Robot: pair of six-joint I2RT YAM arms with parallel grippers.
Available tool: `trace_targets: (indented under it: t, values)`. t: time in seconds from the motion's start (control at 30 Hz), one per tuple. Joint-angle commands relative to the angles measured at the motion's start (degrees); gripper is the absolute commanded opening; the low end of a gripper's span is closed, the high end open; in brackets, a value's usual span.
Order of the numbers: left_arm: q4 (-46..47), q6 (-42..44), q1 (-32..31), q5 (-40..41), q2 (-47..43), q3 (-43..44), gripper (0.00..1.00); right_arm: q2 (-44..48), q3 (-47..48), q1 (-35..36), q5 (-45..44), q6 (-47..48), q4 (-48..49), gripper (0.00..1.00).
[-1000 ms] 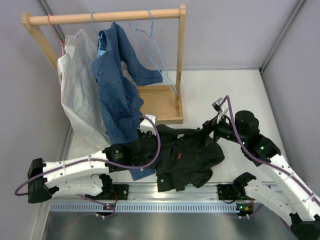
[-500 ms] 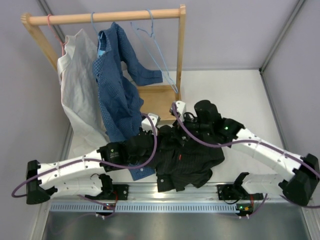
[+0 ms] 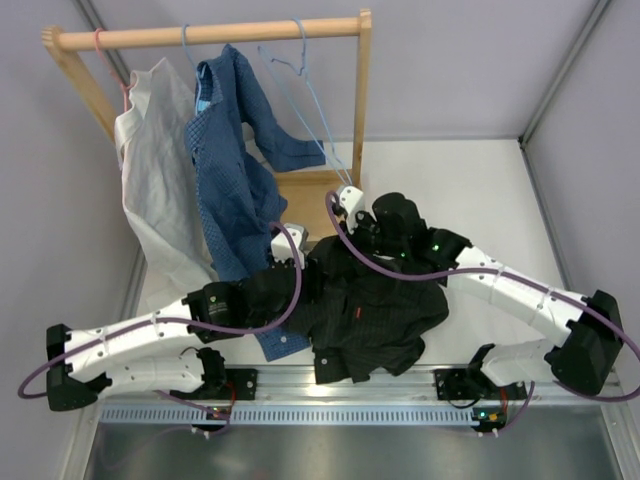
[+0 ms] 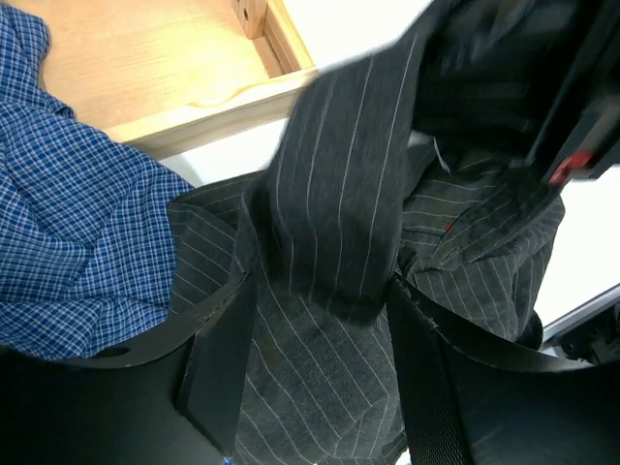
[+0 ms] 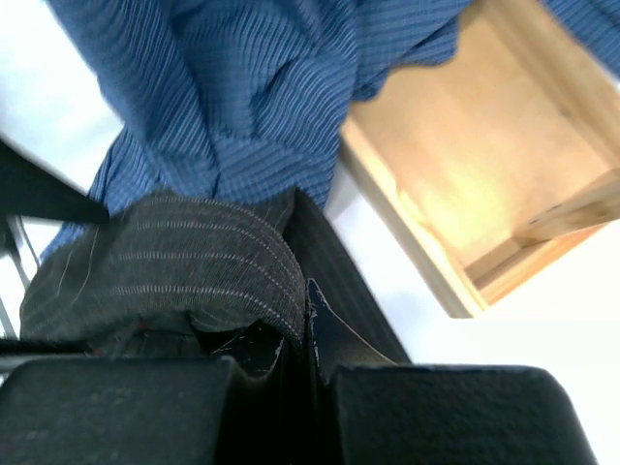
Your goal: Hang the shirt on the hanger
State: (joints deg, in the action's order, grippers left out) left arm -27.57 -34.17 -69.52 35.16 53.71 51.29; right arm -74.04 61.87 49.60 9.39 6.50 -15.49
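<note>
White table [image 3: 470,180] bears the shirt [image 3: 375,320], pinched by right fingers [image 5: 341,341].

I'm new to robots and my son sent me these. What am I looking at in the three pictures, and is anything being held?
Two robot arms are bolted to the near edge of a table. Each ends in a two-finger clamp, the end effector. The wide picture comes from a camera above and behind the arms. The other two come from a camera on each wrist, looking along its own fingers.

A black pinstriped shirt lies crumpled on the table. The right end effector is shut on a fold of it. The left end effector is open, with shirt cloth between its fingers.

Behind stands a wooden rack holding a blue shirt, a grey shirt and a bare hanger, where the black shirt is meant to go.
</note>
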Motion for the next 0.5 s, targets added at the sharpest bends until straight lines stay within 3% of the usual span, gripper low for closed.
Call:
trace_targets:
  t: [0.0,0.17,0.3,0.47]
  values:
    - [-0.6,-1.9,0.0,0.1,0.0,1.5,0.60,-0.9,6.5,2.2,-6.3,-3.6,-1.4,0.00]
    - [-0.7,-3.2,-1.3,2.9,2.3,2.1,0.56,-2.6,9.2,4.6,-11.2,-7.8,-4.8,0.00]
    - [-0.8,-3.0,-3.0,7.7,3.6,3.6,0.45,-4.4,11.4,5.8,-15.3,-9.4,-7.7,0.00]
    - [-1.5,-1.3,-3.2,10.3,4.5,6.5,0.45,-6.7,12.8,5.9,-17.7,-11.9,-9.5,0.00]
